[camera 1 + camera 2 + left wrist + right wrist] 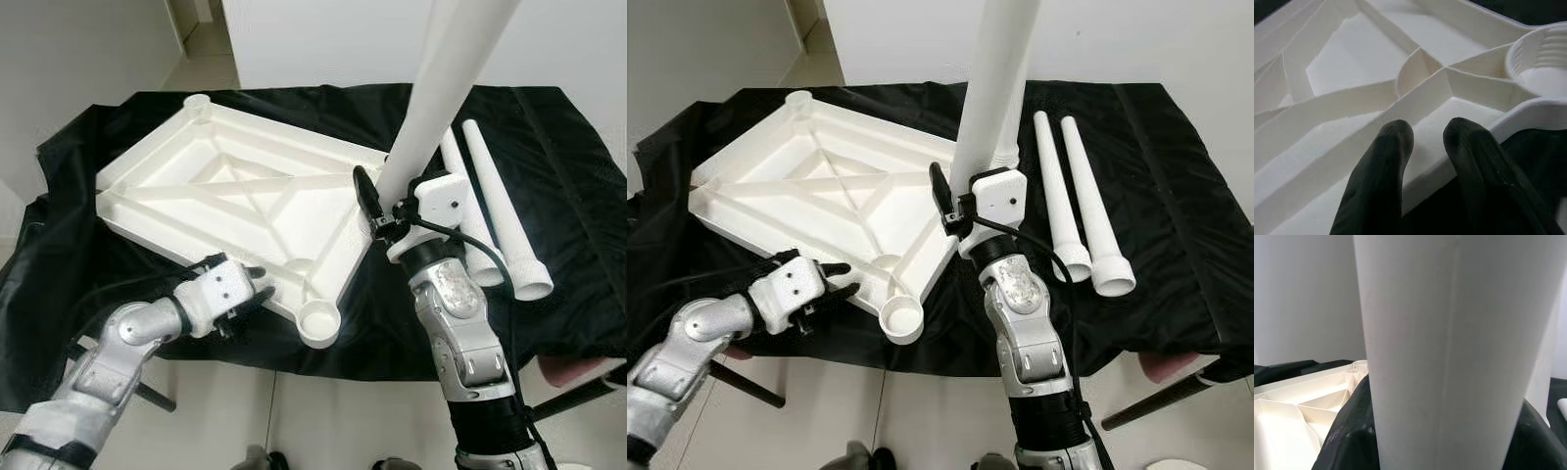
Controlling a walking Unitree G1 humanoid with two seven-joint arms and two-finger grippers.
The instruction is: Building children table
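- Left eye view: a white moulded tabletop [235,196] lies underside-up on a black cloth [549,157] that covers the table, its ribs and round corner sockets facing the camera.
- The near socket [319,321] sits at the corner nearest the cloth's front edge; another socket [197,102] shows at the far corner.
- The right gripper [384,208] holds a white table leg [436,98] nearly upright, jaws pinching its lower part. In the right wrist view the leg [1449,347] sits between the two black fingers [1347,431], which press it from both sides.
- The leg's lower end hangs over the tabletop's right edge, well apart from the near socket and not yet seated in any socket.
- The left gripper [243,290] is moving at the tabletop's front rim. In the left wrist view its fingers [1383,171] are spread a little, both tips over the tabletop inside the rim, gripping nothing that I can make out.
- Two more legs [495,211] lie side by side on the cloth to the right, just beside the right arm.
- Likely risks: the long leg is held low, so it could tilt in the jaws and meet the socket thread crooked. With the left jaws not holding the rim, a push or twist could slide the tabletop on the slick cloth towards the front edge. A sweep of the right arm could knock the spare legs and set them rolling.
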